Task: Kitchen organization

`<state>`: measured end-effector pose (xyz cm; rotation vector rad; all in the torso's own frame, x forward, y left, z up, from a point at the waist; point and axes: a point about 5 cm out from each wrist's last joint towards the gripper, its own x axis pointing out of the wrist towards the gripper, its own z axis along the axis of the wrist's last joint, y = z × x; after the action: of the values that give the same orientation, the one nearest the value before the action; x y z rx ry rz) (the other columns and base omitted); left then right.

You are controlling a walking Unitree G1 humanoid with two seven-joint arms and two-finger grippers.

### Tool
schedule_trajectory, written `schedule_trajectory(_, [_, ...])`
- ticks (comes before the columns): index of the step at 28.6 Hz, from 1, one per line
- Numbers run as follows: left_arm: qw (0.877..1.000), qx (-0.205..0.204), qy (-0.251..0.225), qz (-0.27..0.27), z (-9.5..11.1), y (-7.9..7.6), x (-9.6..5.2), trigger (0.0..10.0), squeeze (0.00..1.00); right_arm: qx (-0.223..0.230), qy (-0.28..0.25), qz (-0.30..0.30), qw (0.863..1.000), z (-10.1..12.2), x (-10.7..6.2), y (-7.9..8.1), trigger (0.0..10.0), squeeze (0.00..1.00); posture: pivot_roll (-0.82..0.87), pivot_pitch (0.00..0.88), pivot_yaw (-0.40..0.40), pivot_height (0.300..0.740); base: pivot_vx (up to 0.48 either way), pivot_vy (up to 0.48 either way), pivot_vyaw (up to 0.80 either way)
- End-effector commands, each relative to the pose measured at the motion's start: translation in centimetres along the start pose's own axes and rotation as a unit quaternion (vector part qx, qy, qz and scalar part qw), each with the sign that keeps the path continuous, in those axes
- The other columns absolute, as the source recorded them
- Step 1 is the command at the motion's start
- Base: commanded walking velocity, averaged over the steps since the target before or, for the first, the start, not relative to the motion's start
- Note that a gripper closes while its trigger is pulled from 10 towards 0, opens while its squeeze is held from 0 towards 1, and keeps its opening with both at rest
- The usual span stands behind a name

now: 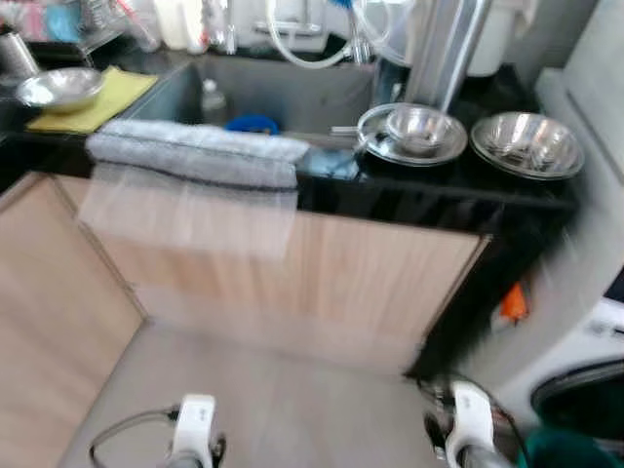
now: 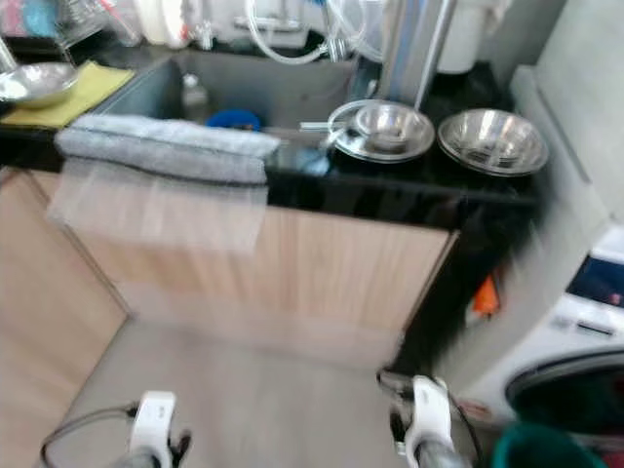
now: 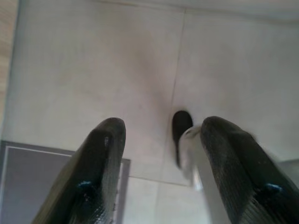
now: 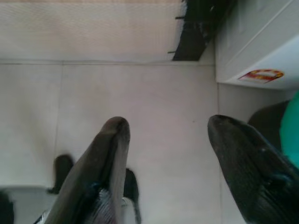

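Observation:
A black kitchen counter [image 1: 429,195] with a sink [image 1: 283,93] stands ahead. On its right part a small steel bowl [image 1: 421,127] rests inside a flat steel pan [image 1: 382,146], and a larger steel bowl [image 1: 526,143] stands beside them. Another steel bowl [image 1: 58,90] lies on a yellow cloth [image 1: 107,97] at the left. Both arms hang low over the floor. My left gripper [image 3: 159,140] is open above the tiles. My right gripper [image 4: 168,140] is open too, with nothing between its fingers.
A grey towel [image 1: 195,151] hangs over the sink's front edge above wooden cabinet doors [image 1: 322,283]. A blue object [image 1: 252,124] and a bottle [image 1: 213,97] are in the sink. A white washing machine [image 1: 585,370] stands at the right, a teal thing [image 4: 290,130] near it.

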<state>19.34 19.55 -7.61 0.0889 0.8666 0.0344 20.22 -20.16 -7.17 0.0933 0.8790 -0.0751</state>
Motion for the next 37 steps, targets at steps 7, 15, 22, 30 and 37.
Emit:
schedule_trajectory(7, [1.0,0.004,0.008,0.0,-0.34,0.1,-0.06,10.0,0.0,-0.001,0.007,0.003,1.0,-0.46,-0.06,0.13,10.0,0.0,0.03,0.111,-0.006,0.74,0.413,0.0,0.0])
schedule_trajectory(15, [1.0,-0.001,0.001,0.003,-0.22,0.16,-0.07,10.0,0.0,0.002,0.004,0.002,1.0,-0.43,-0.07,0.09,10.0,0.0,0.03,0.111,-0.007,0.74,0.247,0.0,0.0])
schedule_trajectory(22, [1.0,-0.006,0.004,0.005,-0.17,0.03,-0.02,10.0,0.0,0.003,0.004,0.002,1.0,-0.44,-0.07,0.09,10.0,0.0,0.03,0.112,-0.006,0.74,0.0,0.0,0.0])
schedule_trajectory(30, [1.0,-0.01,0.008,0.006,-0.27,0.04,-0.03,10.0,0.0,0.002,0.004,0.002,1.0,-0.48,-0.08,0.11,10.0,0.0,0.03,0.112,-0.006,0.74,0.0,0.164,0.0])
schedule_trajectory(37, [1.0,-0.008,0.013,0.006,-0.58,0.26,-0.11,10.0,0.0,0.005,0.005,0.001,1.0,-0.55,-0.08,0.17,10.0,0.0,0.03,0.113,-0.003,0.74,0.0,0.472,0.0])
